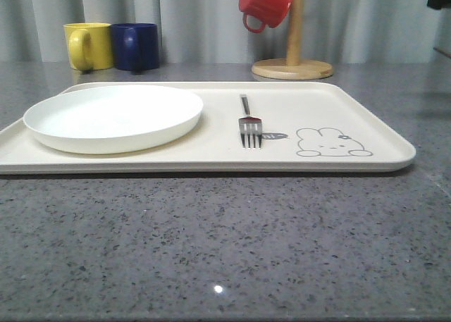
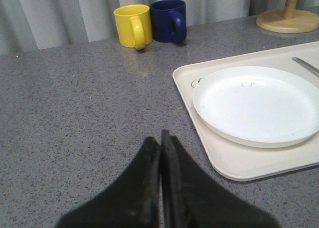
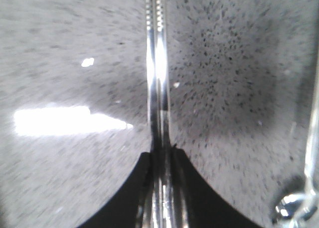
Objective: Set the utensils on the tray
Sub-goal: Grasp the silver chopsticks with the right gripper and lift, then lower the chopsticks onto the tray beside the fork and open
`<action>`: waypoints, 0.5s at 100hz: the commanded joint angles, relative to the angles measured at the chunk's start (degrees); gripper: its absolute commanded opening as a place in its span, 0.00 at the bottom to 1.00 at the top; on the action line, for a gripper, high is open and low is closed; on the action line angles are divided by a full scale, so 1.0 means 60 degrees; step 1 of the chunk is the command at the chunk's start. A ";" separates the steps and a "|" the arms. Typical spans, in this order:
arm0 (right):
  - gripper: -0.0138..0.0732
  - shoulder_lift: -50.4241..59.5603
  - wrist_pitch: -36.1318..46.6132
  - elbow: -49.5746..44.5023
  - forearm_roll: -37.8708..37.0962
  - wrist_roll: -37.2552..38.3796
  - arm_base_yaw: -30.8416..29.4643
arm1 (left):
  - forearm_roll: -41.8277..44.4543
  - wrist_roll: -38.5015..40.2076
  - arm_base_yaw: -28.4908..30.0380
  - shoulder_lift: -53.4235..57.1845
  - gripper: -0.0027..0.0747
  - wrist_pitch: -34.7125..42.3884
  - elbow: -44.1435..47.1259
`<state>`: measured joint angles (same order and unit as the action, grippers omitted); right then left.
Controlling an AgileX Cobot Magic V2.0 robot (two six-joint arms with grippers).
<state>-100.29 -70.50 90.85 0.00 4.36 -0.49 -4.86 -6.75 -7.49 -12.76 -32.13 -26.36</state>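
Silver metal runs straight out from between my right gripper's (image 3: 162, 150) black fingers (image 3: 142, 188): a pair of flat chopsticks (image 3: 156, 78), clamped tight, lying side by side over the speckled grey counter (image 3: 229, 88) with ridged tips at the far end. Off to one side of them I can make out a blurred shiny piece that looks like the spoon (image 3: 305, 188), resting on the counter. My left gripper (image 2: 160, 138) is pressed closed with nothing in it, above bare counter near the tray's (image 1: 366, 118) corner. On that cream tray the fork (image 1: 249, 125) lies just beside the rabbit drawing (image 1: 328, 142), tines toward me, and the white plate (image 1: 113, 118) takes up the left part. Beyond stand a yellow mug (image 1: 88, 46) and a blue mug (image 1: 137, 46), touching, and a red mug (image 1: 266, 5) hanging on a wooden stand (image 1: 292, 65).
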 commanded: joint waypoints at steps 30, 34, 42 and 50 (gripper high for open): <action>0.09 0.0697 0.0039 0.0221 0.1481 0.1204 0.3002 | -0.0028 0.0059 -0.0017 -0.0100 0.01 0.0744 -0.0243; 0.09 0.0552 0.0258 0.0221 0.1470 0.1484 0.3329 | -0.0028 0.0059 -0.0017 -0.0100 0.01 0.0744 -0.0243; 0.09 0.0220 0.0725 0.0221 0.1482 0.2214 0.3715 | -0.0028 0.0059 -0.0017 -0.0100 0.01 0.0744 -0.0243; 0.09 -0.0115 0.1068 0.0221 0.1490 0.2829 0.3911 | -0.0028 0.0059 -0.0017 -0.0100 0.01 0.0744 -0.0243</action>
<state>-101.43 -67.89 90.85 8.73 17.02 22.02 -4.86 -6.75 -7.49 -12.76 -32.13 -26.36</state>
